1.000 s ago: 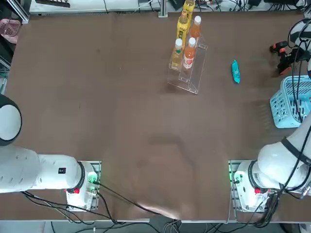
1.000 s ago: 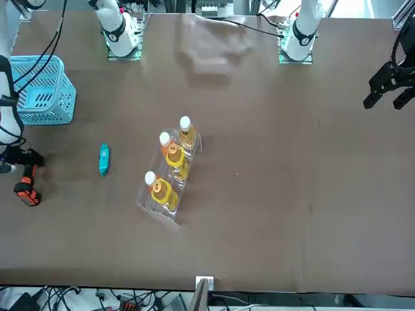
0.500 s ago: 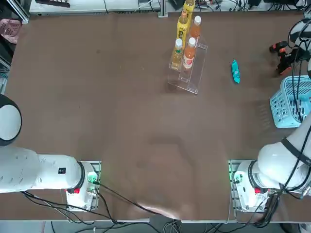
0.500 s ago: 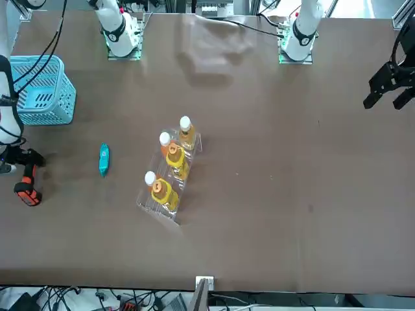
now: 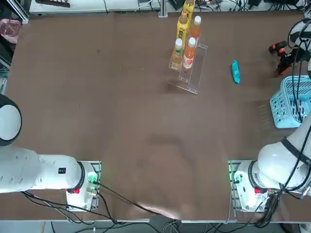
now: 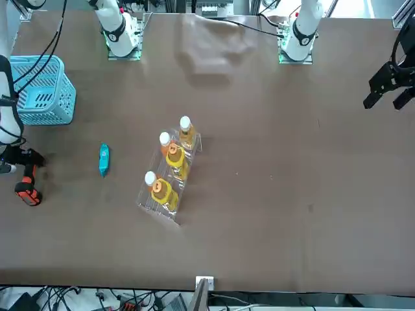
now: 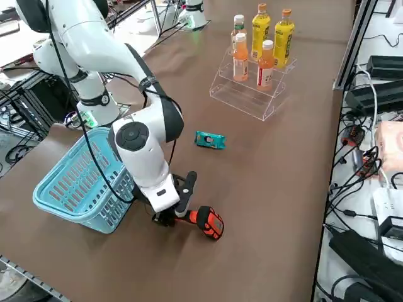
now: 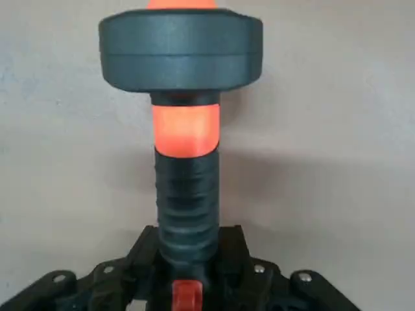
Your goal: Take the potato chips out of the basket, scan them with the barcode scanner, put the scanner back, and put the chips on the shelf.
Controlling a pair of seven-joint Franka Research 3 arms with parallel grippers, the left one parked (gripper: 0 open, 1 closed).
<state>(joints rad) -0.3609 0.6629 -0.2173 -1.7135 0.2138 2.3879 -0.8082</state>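
The potato chips [image 5: 235,71] [image 6: 104,159] [image 7: 210,140], a small teal packet, lie flat on the brown table between the shelf and the basket. The light blue basket [image 5: 290,104] [image 6: 40,91] [image 7: 72,185] stands at the table's right edge. Just beyond it, low over the table, my right gripper [image 5: 286,60] [image 6: 18,162] [image 7: 173,211] [image 8: 186,285] is shut on the black handle of the barcode scanner [image 5: 276,47] [image 6: 27,193] [image 7: 208,222] [image 8: 186,162]. The scanner's orange head points away from the basket. The clear shelf [image 5: 190,80] [image 6: 157,206] [image 7: 247,100] stands mid-table at the far side.
Several orange and yellow drink bottles [image 5: 183,48] [image 7: 259,41] stand on the shelf's steps. Cables and power strips [image 7: 371,94] lie along the table's far edge. The right arm's white links [image 7: 148,145] lean over the basket.
The gripper and the scanner have stayed in place. The chips, the basket and the shelf have not moved.
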